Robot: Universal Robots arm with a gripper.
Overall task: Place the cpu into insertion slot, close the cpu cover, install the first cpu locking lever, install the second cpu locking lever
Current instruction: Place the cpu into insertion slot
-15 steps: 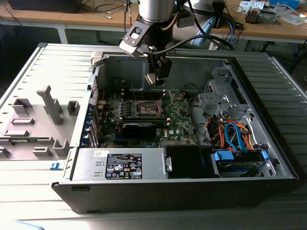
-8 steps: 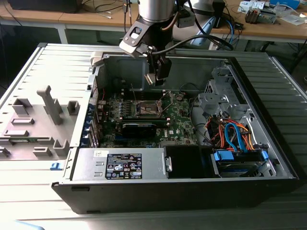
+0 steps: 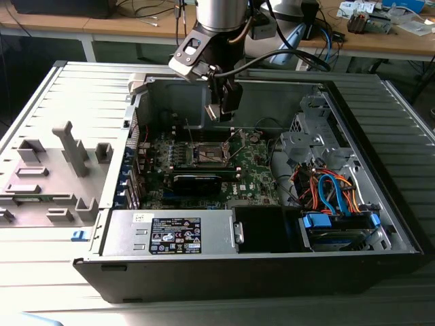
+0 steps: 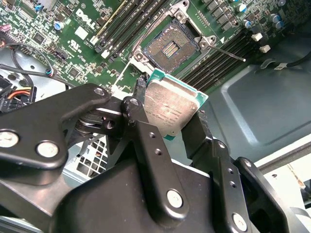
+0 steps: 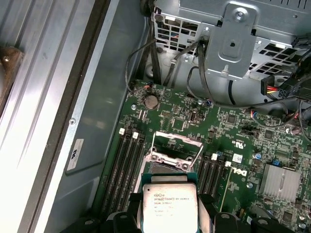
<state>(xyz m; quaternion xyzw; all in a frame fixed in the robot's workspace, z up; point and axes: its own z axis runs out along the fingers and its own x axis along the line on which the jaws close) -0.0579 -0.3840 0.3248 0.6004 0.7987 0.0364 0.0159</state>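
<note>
Above the green circuit board [image 3: 258, 173] inside the open computer case [image 3: 204, 278], the gripper [image 4: 170, 115] pinches the cpu [image 4: 171, 108] by two opposite edges, its pale silvery face turned toward the wrist cameras. Near the chip but apart from it lies the insertion slot [image 4: 169, 47], dark centre bare, with the cpu cover [image 5: 176, 145] standing raised at one side of it.

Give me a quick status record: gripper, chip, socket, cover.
gripper: black two-finger gripper, shut on the chip
cpu: small flat square silvery-grey chip, held at its edges above the green circuit board, not seated
insertion slot: square dark-centred socket with silver rim, open and empty
cpu cover: thin silver metal frame, raised off the socket
</note>
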